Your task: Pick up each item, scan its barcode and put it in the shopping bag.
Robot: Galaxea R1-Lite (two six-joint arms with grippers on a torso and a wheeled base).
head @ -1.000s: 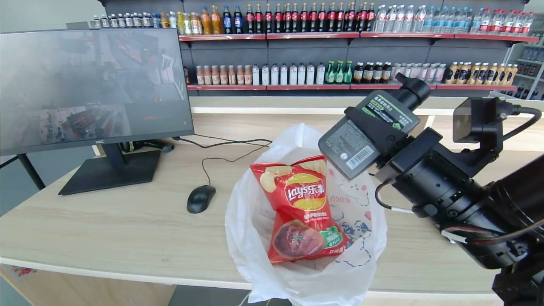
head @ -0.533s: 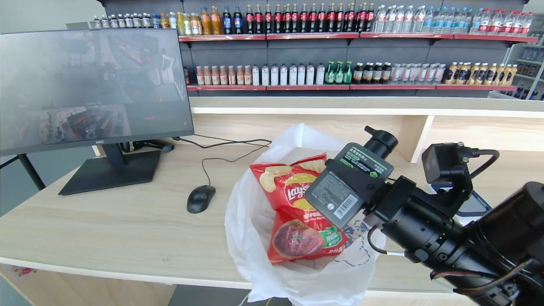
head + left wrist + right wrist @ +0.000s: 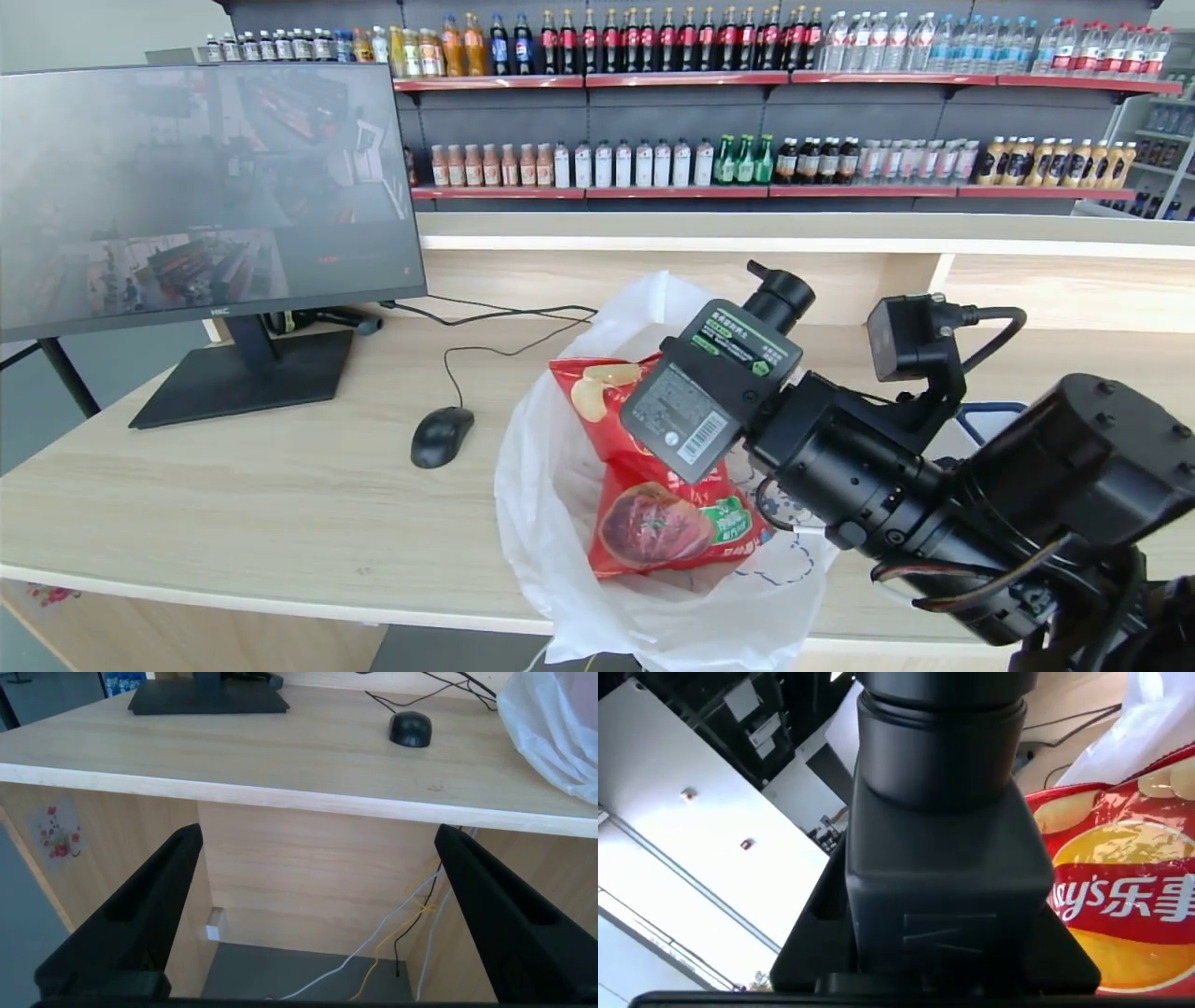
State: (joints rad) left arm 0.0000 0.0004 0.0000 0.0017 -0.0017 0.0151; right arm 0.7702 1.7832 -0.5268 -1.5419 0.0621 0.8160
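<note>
Beneath the right gripper [image 3: 780, 418], clamped on a dark square black-capped plastic bottle [image 3: 708, 394], sits the white plastic shopping bag [image 3: 534, 504]; dropped from here, the bottle may crush the red crisp packet [image 3: 665, 527] inside

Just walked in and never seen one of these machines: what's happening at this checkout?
The robot's right gripper holds a dark bottle, its barcode showing, over the open white shopping bag on the counter. A red chips bag already lies inside. The left gripper hangs open and empty below the counter's edge.
</note>
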